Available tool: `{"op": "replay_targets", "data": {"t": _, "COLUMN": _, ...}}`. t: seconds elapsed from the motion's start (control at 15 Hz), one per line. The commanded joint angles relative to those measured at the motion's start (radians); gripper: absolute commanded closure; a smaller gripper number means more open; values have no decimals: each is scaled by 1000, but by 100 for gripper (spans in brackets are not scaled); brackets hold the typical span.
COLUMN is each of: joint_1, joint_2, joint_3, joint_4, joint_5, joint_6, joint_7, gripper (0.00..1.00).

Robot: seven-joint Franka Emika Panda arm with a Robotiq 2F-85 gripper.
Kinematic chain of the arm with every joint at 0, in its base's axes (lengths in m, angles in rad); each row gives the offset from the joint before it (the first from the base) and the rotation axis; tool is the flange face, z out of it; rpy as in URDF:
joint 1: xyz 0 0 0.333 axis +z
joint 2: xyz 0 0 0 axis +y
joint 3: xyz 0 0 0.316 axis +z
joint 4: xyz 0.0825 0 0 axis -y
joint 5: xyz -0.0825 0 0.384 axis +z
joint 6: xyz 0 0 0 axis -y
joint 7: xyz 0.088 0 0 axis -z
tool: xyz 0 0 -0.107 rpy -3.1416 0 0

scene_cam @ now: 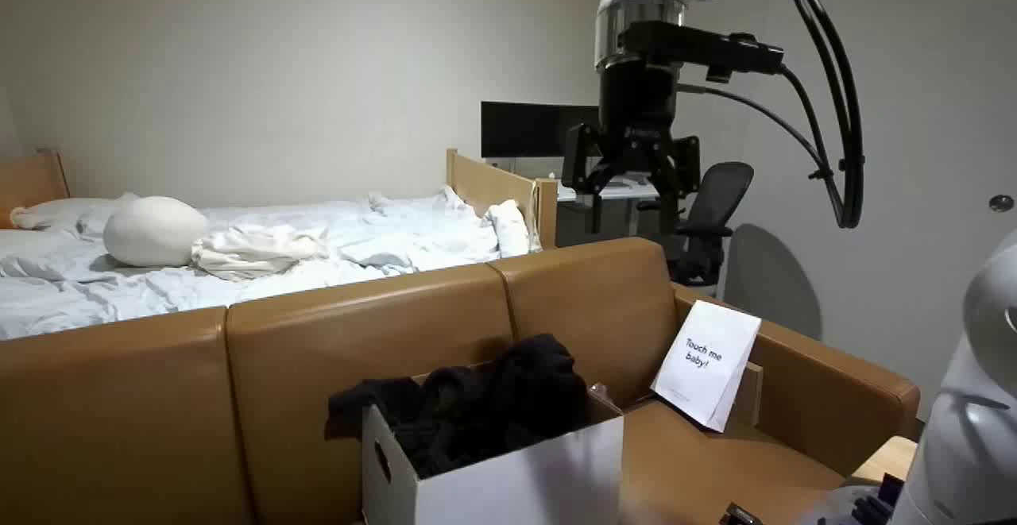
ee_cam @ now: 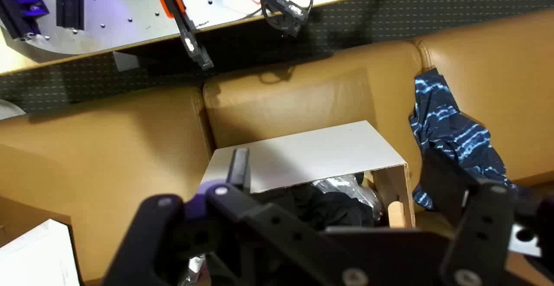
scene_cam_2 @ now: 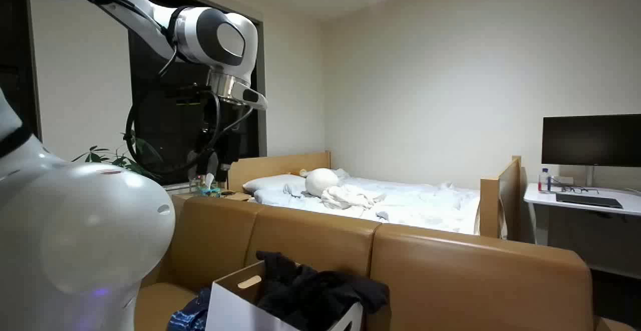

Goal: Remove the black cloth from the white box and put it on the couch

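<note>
Gripper empty, jaws apart, presumably for grasping the black cloth well below them, which overflows the white box.

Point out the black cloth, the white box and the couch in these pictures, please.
Black cloth (scene_cam: 489, 410), in an exterior view: on its bunched middle.
White box (ee_cam: 314, 154), in the wrist view: on its outer side wall.
Couch (scene_cam_2: 320, 241), in an exterior view: on its backrest.

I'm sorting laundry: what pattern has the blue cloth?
The blue cloth has pale streaks over dark blue, clearest in the wrist view.
</note>
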Motion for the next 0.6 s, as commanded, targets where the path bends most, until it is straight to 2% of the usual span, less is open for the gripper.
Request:
{"op": "replay_targets", "data": {"t": 0.0, "joint_1": -12, "joint_2": -1, "joint_3": 9, "joint_4": 2, "joint_5": 5, "joint_6": -3, "joint_7": -6, "gripper": 0}}
{"op": "replay_targets", "data": {"t": 0.33, "joint_1": -12, "joint_2": -1, "joint_3": 9, "joint_4": 2, "joint_5": 5, "joint_6": -3, "joint_7": -6, "gripper": 0}}
{"op": "replay_targets", "data": {"t": 0.47, "joint_1": -31, "joint_2": 87, "joint_3": 17, "joint_4": 36, "joint_5": -4, "joint_6": 54, "joint_7": 5, "gripper": 0}}
{"op": "replay_targets", "data": {"t": 0.53, "joint_1": -51, "joint_2": 144, "joint_3": 4, "joint_4": 66, "joint_5": -13, "joint_6": 118, "joint_7": -4, "gripper": 0}}
